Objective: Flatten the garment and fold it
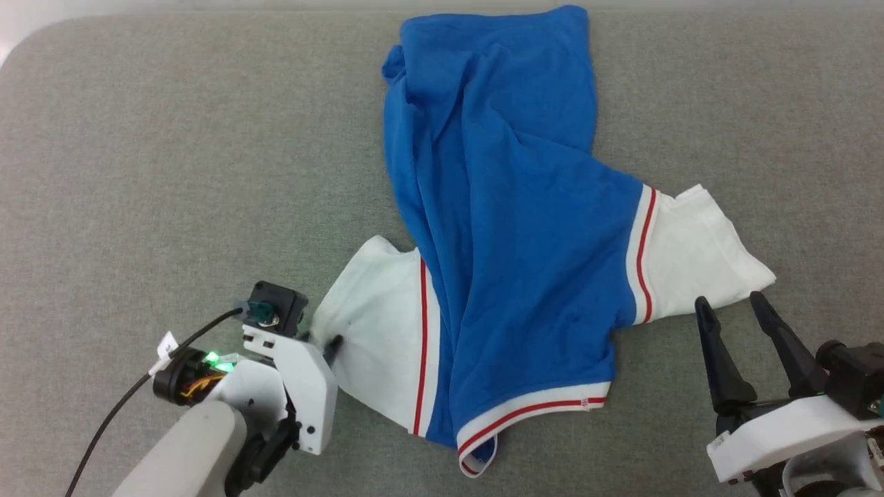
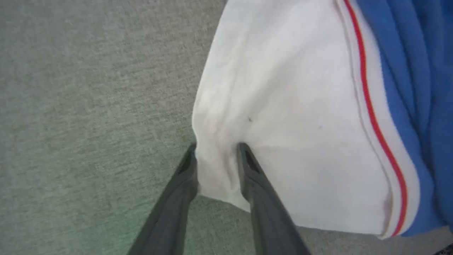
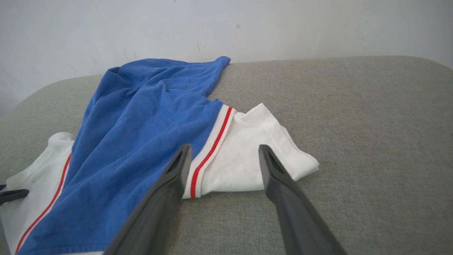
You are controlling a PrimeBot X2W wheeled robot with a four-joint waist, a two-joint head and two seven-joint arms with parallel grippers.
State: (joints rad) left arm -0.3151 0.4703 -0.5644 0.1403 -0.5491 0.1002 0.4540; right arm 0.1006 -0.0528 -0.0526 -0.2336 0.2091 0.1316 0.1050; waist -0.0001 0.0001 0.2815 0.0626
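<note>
Covering the whole scene is a grey surface with a woven, felt-like nap and rounded far corners. On its middle lies the garment, a soft blue jersey shirt, rumpled into long creases. Its long axis runs near to far, with the striped neck band at the near end and the hem at the far end. The body is bunched narrow, so it is not yet flat.

Two white sleeves splay out at the near end, one to each side. The left sleeve lies right at the left gripper, and the right sleeve lies just beyond the right gripper. This probably decides the next move: each arm has its own sleeve before it, ready to be drawn outward, left and right.

The left arm is the nearer to its cloth. Its dark fingers stand partway in, one on each side of a ridge at the sleeve's edge and touching it. Whether they grip it firmly I cannot tell. The right gripper is spread wide and empty, with its tips just short of the sleeve. Thin red stripes edge the white trim.
</note>
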